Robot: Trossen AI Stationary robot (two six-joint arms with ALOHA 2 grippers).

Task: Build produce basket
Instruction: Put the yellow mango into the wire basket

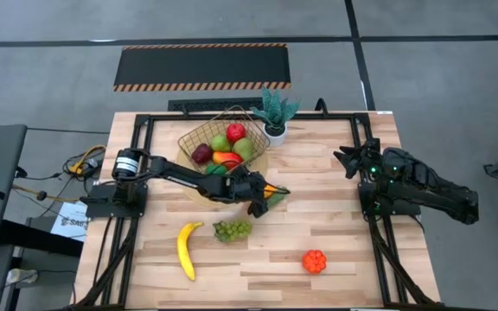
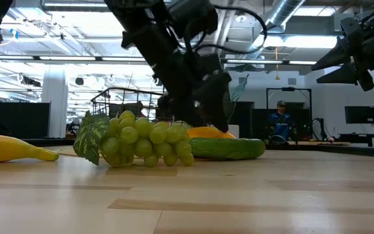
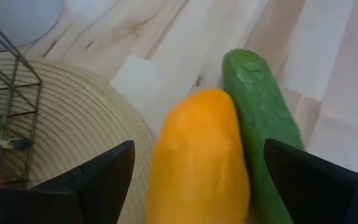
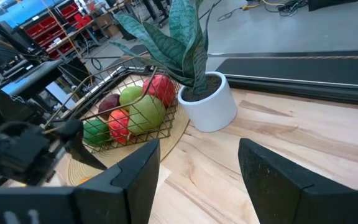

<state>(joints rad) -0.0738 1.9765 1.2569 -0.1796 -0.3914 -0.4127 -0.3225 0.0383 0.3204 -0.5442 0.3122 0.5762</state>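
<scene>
Left gripper [image 3: 191,180] has its fingers spread around the orange mango [image 3: 197,155], lying on the tabletop [image 1: 335,216] touching the cucumber [image 3: 260,112], just beside the basket [image 1: 223,147]. It looks smooth, stiff and probably light, so I'd pinch across its fat middle. Right gripper [image 4: 194,174] waits off to the side, fingers spread too.

A yellow banana [image 1: 186,250], green grapes [image 1: 233,230], an orange mango [image 3: 199,158] and a dark green cucumber [image 3: 261,118] on pale wood.
</scene>
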